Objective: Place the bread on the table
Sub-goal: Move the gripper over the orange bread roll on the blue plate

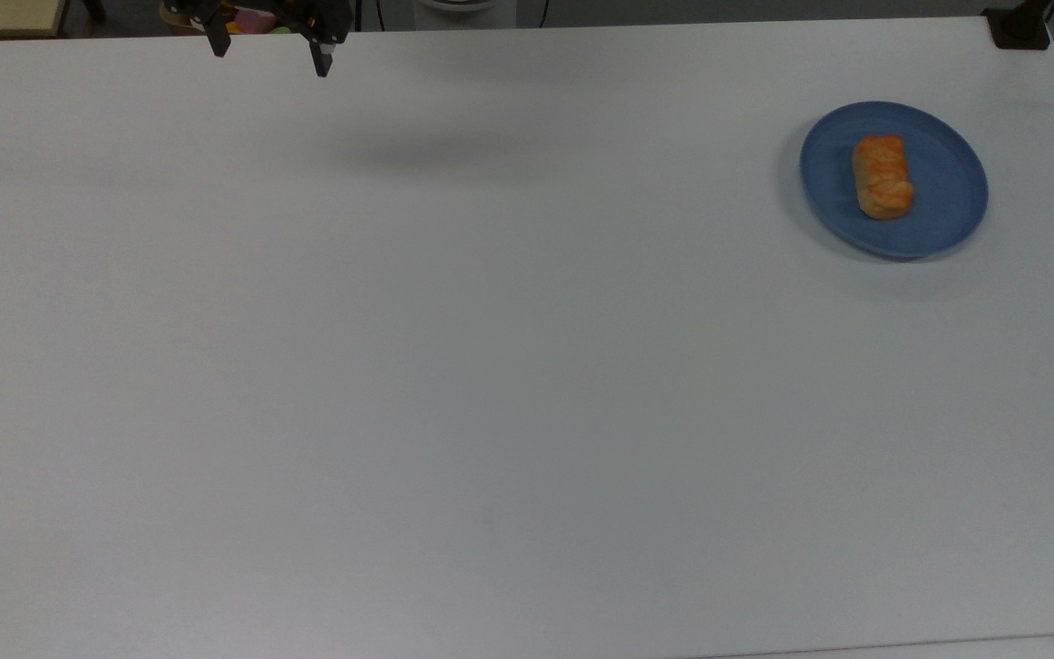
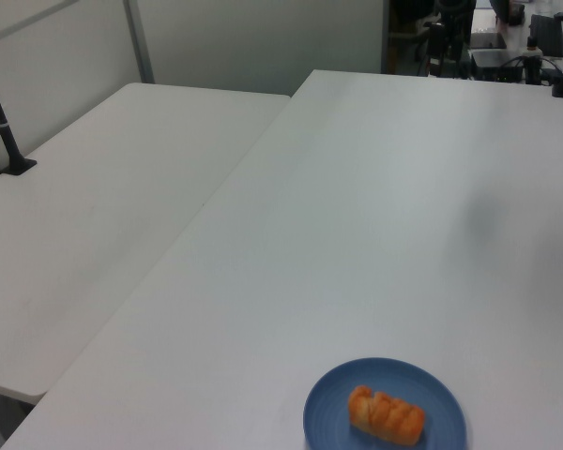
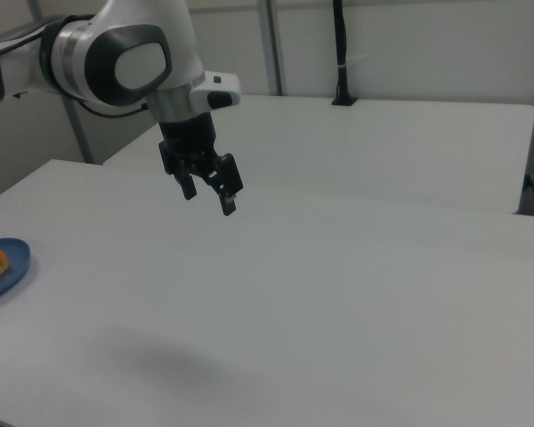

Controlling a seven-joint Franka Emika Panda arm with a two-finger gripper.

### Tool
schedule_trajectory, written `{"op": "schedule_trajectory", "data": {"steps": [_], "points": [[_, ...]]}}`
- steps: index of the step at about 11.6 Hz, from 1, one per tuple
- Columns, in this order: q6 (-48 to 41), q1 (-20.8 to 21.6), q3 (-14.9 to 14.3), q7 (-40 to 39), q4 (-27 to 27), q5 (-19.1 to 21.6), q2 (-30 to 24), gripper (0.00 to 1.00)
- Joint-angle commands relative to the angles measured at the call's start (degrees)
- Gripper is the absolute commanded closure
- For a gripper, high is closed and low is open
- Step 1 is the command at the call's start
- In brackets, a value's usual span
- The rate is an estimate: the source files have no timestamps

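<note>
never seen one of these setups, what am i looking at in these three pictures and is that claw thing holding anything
It is one robot arm, white with grey joints, filmed from three cameras at the same moment. At its tip is a black two-finger gripper, the "claw". Its fingers are spread open and nothing is between them; it hangs in the air above the large plain white table.

The top view looks down on the table, with the gripper at the upper edge. The left view looks along the table from the plate's end. The right view shows the arm itself, with the plate at the right view's left edge.

On the table is a round blue plate, and on it lies a small oblong golden-orange bread roll. Both sit far from the gripper.
</note>
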Motion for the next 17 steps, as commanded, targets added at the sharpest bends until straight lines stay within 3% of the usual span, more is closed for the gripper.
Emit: {"op": "schedule_trajectory", "data": {"steps": [1,3,7,9,10,13,14,17], "points": [[-1.10,-0.53,0.36,1.31,0.47,1.18,-0.34,0.00],[-0.05,-0.35,0.81,5.08,0.65,1.18,0.54,0.00],[0.49,0.09,5.28,6.67,0.65,1.61,0.98,0.00],[0.57,0.35,10.45,9.82,1.08,3.54,0.81,0.00],[0.66,0.79,14.82,13.84,1.87,3.81,0.89,0.00],[0.84,5.61,21.62,21.68,2.75,3.73,2.21,0.00],[0.84,8.24,24.77,27.10,5.98,3.64,4.13,0.00],[3.89,16.76,28.05,38.12,10.39,3.03,10.19,0.00]]}}
